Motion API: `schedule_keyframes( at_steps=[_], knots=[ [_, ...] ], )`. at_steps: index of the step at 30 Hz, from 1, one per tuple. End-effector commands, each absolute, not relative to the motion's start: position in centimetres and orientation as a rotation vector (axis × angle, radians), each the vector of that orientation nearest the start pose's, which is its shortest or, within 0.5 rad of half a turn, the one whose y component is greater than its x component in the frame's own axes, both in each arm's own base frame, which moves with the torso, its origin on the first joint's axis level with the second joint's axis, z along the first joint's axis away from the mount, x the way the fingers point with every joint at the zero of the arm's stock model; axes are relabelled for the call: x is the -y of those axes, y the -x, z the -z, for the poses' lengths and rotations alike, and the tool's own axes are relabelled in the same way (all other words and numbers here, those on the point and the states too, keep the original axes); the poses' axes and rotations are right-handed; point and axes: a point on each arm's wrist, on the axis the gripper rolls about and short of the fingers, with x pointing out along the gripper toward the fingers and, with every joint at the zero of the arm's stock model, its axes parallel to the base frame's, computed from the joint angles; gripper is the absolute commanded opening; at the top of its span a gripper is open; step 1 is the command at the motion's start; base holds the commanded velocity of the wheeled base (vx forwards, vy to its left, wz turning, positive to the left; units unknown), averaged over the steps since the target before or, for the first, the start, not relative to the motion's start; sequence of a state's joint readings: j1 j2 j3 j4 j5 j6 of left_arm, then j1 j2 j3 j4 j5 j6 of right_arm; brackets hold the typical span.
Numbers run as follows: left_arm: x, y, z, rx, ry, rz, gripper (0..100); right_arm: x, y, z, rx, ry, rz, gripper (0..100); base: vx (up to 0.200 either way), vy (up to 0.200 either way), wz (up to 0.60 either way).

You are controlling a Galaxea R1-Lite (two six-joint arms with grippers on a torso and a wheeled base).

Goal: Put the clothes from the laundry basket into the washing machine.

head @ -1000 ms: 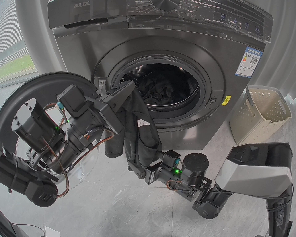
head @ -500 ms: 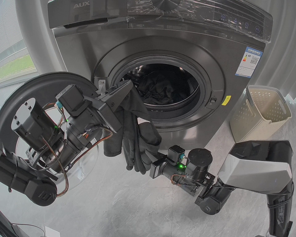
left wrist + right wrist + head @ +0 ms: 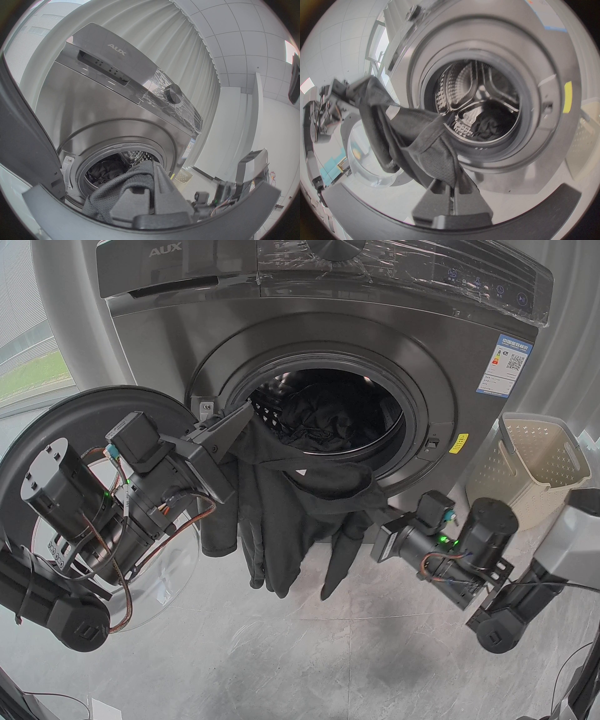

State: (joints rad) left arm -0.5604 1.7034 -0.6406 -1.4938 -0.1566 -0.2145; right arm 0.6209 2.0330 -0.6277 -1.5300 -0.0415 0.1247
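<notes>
Spanning the foreground, glossy grey floor tiles (image 3: 281, 652); pale curtain (image 3: 562, 365) behind the washing machine (image 3: 350, 327), laundry basket (image 3: 531, 471) beside it. Right gripper (image 3: 453, 187) has swung rightward and up, drawing the garment (image 3: 294, 502) wide; left gripper (image 3: 244, 415) barely shifted. Both clamp the dark cloth, stretched below the drum opening, folds hanging; more dark clothes (image 3: 325, 415) inside
</notes>
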Motion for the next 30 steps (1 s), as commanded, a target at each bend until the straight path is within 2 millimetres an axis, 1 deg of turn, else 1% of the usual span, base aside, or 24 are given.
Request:
schedule_keyframes(
  at_steps=[1, 2, 3, 5, 6, 8, 9, 10, 14, 18, 21, 25, 30],
  knots=[
    [14.8, -23.3, -22.6, 0.361, 0.289, 0.742, 0, -16.7, -25.7, -16.5, 0.204, -0.195, -0.547, 0, 0.0, 0.0, 0.0],
    [14.8, -23.3, -22.6, 0.361, 0.289, 0.742, 0, -16.7, -25.7, -16.5, 0.204, -0.195, -0.547, 0, 0.0, 0.0, 0.0],
    [14.6, -22.6, -22.6, 0.36, 0.288, 0.752, 0, -16.2, -25.0, -17.3, 0.225, -0.207, -0.544, 0, 0.0, 0.0, 0.0],
    [14.5, -22.2, -22.3, 0.344, 0.281, 0.763, 0, -15.6, -24.8, -18.5, 0.263, -0.213, -0.528, 0, 0.0, 0.0, 0.0],
    [14.5, -22.2, -22.2, 0.34, 0.281, 0.764, 0, -15.5, -24.8, -18.6, 0.267, -0.214, -0.526, 0, 0.0, 0.0, 0.0],
    [14.7, -21.7, -21.4, 0.31, 0.274, 0.779, 0, -14.8, -24.5, -20.7, 0.342, -0.234, -0.512, 0, 0.0, 0.0, 0.0],
    [14.7, -21.7, -21.4, 0.307, 0.274, 0.78, 0, -14.7, -24.5, -20.9, 0.349, -0.236, -0.511, 0, 0.0, 0.0, 0.0],
    [14.7, -21.7, -21.2, 0.301, 0.271, 0.781, 0, -14.3, -24.4, -21.6, 0.377, -0.241, -0.499, 0, 0.0, 0.0, 0.0],
    [14.7, -21.8, -21.1, 0.299, 0.271, 0.772, 0, -13.5, -24.2, -22.7, 0.424, -0.248, -0.481, 0, 0.0, 0.0, 0.0],
    [14.6, -22.0, -21.3, 0.312, 0.273, 0.76, 0, -13.5, -24.2, -23.6, 0.457, -0.257, -0.483, 0, 0.0, 0.0, 0.0],
    [14.5, -22.1, -21.6, 0.337, 0.278, 0.756, 0, -13.2, -23.7, -24.5, 0.489, -0.266, -0.482, 0, 0.0, 0.0, 0.0],
    [14.4, -22.1, -21.7, 0.349, 0.278, 0.756, 0, -13.1, -23.6, -25.0, 0.507, -0.271, -0.482, 0, 0.0, 0.0, 0.0],
    [14.5, -22.3, -21.4, 0.341, 0.277, 0.753, 0, -13.1, -23.5, -25.0, 0.508, -0.271, -0.482, 0, 0.0, 0.0, 0.0]
  ],
)
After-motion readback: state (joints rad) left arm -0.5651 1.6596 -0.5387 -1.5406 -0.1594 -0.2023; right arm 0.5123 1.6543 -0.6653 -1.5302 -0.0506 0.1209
